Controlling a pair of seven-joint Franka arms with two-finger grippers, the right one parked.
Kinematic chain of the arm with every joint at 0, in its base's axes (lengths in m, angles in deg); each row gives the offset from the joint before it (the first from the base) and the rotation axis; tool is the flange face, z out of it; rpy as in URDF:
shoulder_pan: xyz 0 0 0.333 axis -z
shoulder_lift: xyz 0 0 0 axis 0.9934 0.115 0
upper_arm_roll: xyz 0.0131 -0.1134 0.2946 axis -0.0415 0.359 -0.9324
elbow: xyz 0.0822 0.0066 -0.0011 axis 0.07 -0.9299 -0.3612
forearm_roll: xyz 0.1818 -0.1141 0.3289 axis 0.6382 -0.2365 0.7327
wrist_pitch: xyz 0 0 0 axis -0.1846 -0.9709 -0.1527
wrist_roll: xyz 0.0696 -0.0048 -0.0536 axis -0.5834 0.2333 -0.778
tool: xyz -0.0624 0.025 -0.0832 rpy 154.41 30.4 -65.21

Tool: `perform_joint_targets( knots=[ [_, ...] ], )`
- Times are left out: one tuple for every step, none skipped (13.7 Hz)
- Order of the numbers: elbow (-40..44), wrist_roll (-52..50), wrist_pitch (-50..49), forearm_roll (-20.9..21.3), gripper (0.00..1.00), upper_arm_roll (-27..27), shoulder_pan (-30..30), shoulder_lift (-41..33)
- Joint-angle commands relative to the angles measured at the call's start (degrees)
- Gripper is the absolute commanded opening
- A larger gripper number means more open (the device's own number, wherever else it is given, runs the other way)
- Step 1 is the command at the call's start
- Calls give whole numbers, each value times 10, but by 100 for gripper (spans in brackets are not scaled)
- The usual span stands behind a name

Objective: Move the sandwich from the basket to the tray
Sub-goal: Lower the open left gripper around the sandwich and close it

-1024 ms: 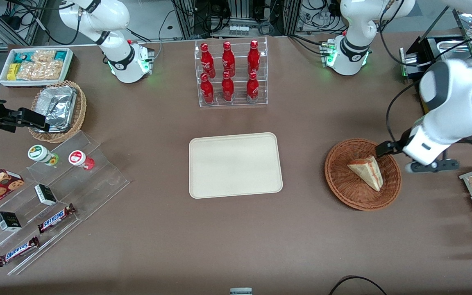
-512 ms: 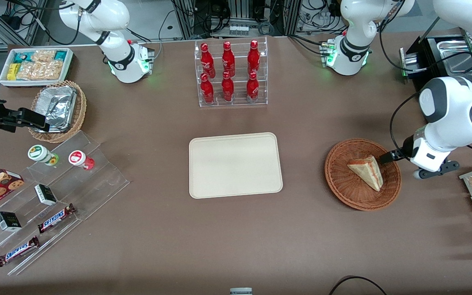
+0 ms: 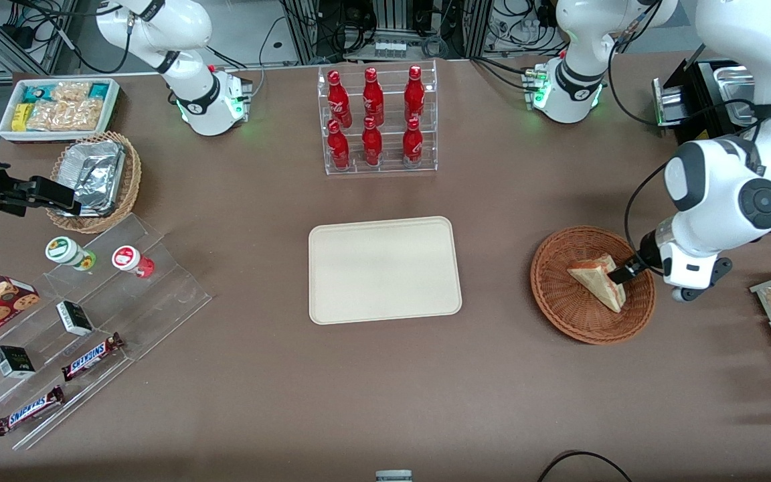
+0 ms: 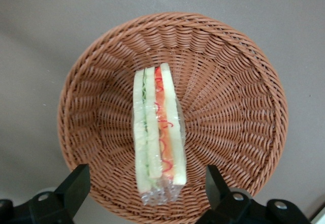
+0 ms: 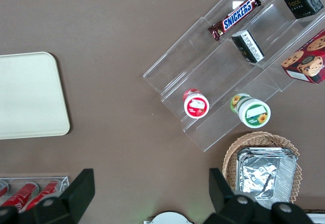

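— While the left arm leans in from the working arm's end of the table, where does its gripper sit?

— It hangs over the rim of the basket, at the wide end of the sandwich. In the wrist view the two fingers stand spread wide, one on each side of the sandwich's wrapped end, and neither one touches it.

— So the sandwich is not held?

— No. It lies in the basket, resting on its side against the woven floor. Its cut edge faces up toward the wrist camera, showing pale bread, a light green layer and a red one under clear wrap.

— And the tray?

— The tray lies flat at the middle of the table, well apart from the basket, toward the parked arm's end from it. Its beige surface carries nothing.

— What else stands nearby?

— A clear rack of red bottles stands farther from the front camera than the tray. A lighter wicker basket with a foil tray sits toward the parked arm's end of the table.
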Motion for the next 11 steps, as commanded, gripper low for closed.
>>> perform_joint_targets(
  knots=[
    [-1, -30, 17, -5, 100, 0, 12, 14],
    [-1, -37, 24, -5, 100, 0, 13, 20],
    [-2, -39, 31, -5, 100, 0, 13, 27],
    [-3, -43, 34, -5, 100, 0, 13, 33],
    [-3, -55, 38, -5, 100, 0, 13, 40],
    [-3, -63, 43, -5, 100, 0, 13, 47],
    [-4, -65, 45, -5, 100, 0, 13, 54],
    [-5, -65, 46, -5, 100, 0, 14, 60],
    [-10, -70, 46, -5, 100, 0, 14, 61],
    [-14, -76, 52, -5, 100, 0, 14, 61],
    [-22, -85, 60, -5, 97, 0, 14, 61]
  ],
)
